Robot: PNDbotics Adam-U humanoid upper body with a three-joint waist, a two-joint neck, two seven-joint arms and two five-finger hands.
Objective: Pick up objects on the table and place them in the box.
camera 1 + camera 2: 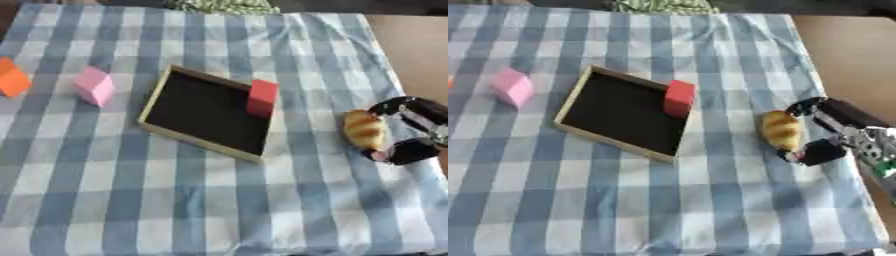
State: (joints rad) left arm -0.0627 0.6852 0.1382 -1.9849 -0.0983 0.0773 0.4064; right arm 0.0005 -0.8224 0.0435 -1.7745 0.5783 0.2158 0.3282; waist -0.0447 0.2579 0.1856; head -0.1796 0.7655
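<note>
Right hand (820, 131) — curled around a croissant (781, 130) on the checked counter (710, 200), right of the box (206, 112). Red block (262, 98) inside the box at its right wall. Pink block (94, 85) left of it; orange block (12, 77) cut off at the edge. No legible writing.

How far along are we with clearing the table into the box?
Done: one red block stands inside the box, against its right wall. In hand: the right hand is curled around the bread roll, which sits low over the cloth, well right of the box. Left: the pink block and the orange block sit on the cloth left of the box.
</note>
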